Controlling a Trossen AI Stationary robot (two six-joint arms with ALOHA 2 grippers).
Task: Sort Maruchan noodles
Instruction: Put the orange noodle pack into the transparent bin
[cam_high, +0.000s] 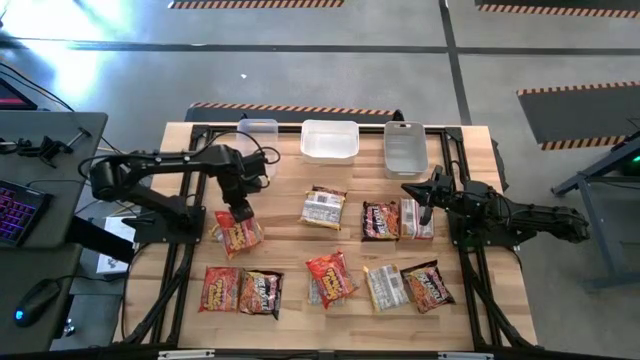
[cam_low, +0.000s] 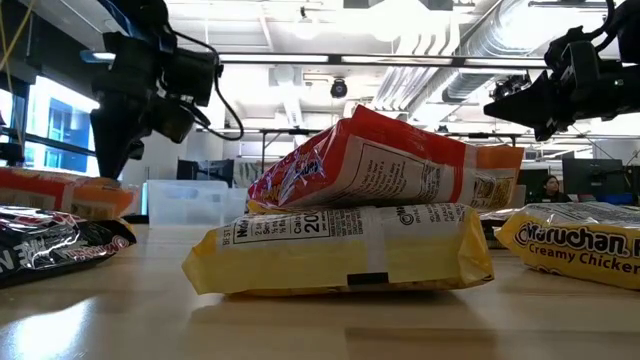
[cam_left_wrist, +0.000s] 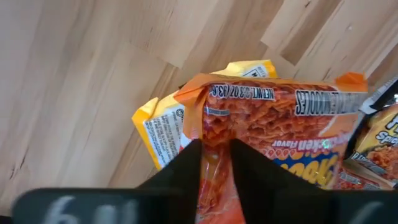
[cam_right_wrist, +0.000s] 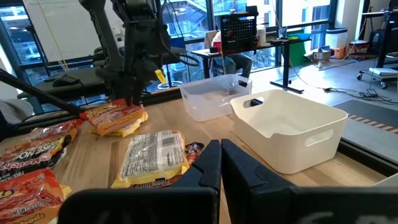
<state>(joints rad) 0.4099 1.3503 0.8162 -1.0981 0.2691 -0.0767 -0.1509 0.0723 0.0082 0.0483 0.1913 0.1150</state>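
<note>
From above, sorting has barely begun, as I judge it: the three tubs along the table's far edge look empty, and abt a dozen Maruchan noodles lie scattered over the middle and near side of the table. The left gripper sits at the left side, pinching a red-orange packet that lies on a yellow one; the right gripper hovers by the right edge above a pale packet, carrying nothing. Low view: nearest is a yellow packet w/ a red one tilted on top; both arms hang above. Left wrist view: fingers clamped narrow on the red-orange packet's edge, yellow packet under it. Right wrist view: fingers nearly touching, nothing between them, the white tub just ahead.
</note>
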